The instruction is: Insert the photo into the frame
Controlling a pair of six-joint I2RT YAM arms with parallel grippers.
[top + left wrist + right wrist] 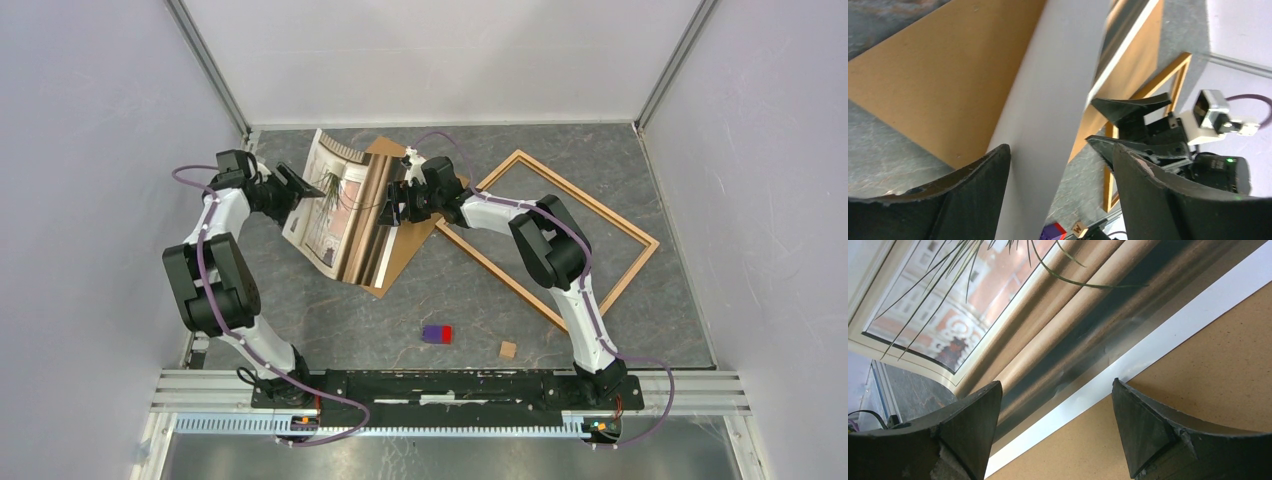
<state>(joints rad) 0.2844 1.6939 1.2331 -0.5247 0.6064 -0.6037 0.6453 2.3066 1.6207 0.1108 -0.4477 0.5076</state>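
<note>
The photo, a glossy window print with a white edge, lies curled on a brown backing board, its left side lifted. My left gripper is at that raised left edge and stands open. In the left wrist view the photo's white back passes between the spread fingers, close to the left one. My right gripper is open at the photo's right side, hovering over the white edge and the board. The frame, of thin light wood, lies flat to the right with nothing inside.
A purple and red block and a small wooden cube sit on the grey table near the front. Enclosure walls close in the left, back and right sides. A metal rail with the arm bases runs along the near edge.
</note>
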